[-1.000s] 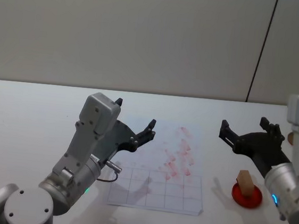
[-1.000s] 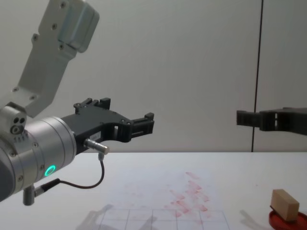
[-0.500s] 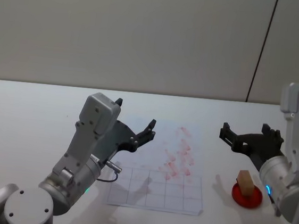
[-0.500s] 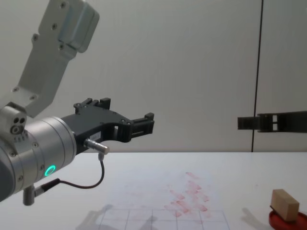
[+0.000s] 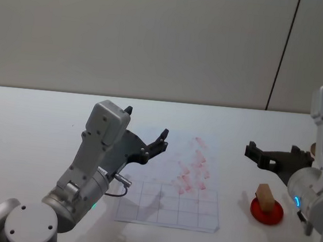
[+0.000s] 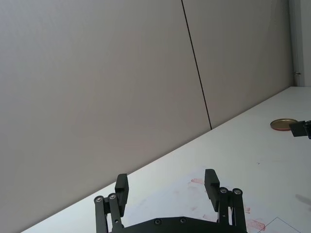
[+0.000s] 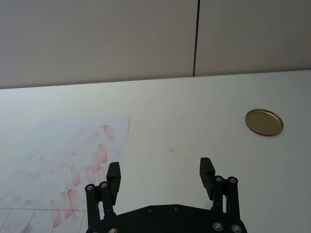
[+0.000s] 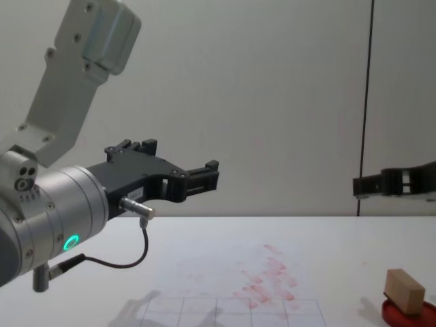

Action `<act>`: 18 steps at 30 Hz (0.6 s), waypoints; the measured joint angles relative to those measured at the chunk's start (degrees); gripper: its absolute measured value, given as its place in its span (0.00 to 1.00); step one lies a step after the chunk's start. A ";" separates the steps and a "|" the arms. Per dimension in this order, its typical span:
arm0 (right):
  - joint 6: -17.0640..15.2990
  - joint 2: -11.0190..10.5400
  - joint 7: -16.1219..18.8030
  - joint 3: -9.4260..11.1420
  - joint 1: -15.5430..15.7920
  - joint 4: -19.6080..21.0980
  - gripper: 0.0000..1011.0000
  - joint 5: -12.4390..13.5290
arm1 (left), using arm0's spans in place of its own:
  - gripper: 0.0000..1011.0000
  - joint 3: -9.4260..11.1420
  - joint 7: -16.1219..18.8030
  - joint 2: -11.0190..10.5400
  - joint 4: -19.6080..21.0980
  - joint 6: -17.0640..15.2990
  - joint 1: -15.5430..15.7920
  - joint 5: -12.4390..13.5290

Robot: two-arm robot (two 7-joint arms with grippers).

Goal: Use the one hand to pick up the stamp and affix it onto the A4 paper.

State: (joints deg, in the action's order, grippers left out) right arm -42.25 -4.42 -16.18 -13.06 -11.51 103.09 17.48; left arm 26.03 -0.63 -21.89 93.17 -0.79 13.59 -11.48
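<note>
**Right gripper** (image 5: 271, 151): raised clear of the table (image 5: 29, 118). It reaches in from the right with its fingers pointing toward the back wall. In the head view it stands at roughly 12 o'clock from the stamp (image 5: 265, 196). The fingers are spread wide with nothing between them (the right wrist view shows bare table in the gap). It has no contact with the stamp.

**Stamp:** a small light-wood block resting on the round red ink pad (image 5: 267, 213). It leans a little rather than standing square. Pad and stamp sit on the table at 3 o'clock from the A4 paper (image 5: 198, 213), near its right edge but apart from it.

**A4 paper:** lies flat on the table, with a grey grid on the half nearer the robot. The pinkish-red smudges (image 5: 193, 172) cluster toward 1 o'clock from the sheet's centre.

**Left gripper** (image 5: 146, 123): held in the air over the sheet's far left corner, about 10 o'clock from its centre. Its fingers are wide apart and empty. A blue-green ring glows on the arm behind it.

**Other item:** a brass-coloured round lid (image 7: 264, 122) lies flat on the table beyond the right gripper, well apart from the paper.
</note>
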 joint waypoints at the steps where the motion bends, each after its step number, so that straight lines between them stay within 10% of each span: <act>1: -0.40 0.04 -0.09 0.12 -0.05 0.03 0.99 0.12 | 0.98 0.00 0.00 0.00 0.00 0.00 0.00 0.00; 18: -7.65 0.56 0.59 1.85 -1.04 -0.43 0.99 1.06 | 0.98 0.00 0.00 0.00 0.00 0.00 0.00 0.00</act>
State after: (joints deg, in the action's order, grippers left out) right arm -49.91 -3.86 -15.58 -11.21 -12.55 102.65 18.54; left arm 26.02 -0.62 -21.90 93.18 -0.80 13.59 -11.48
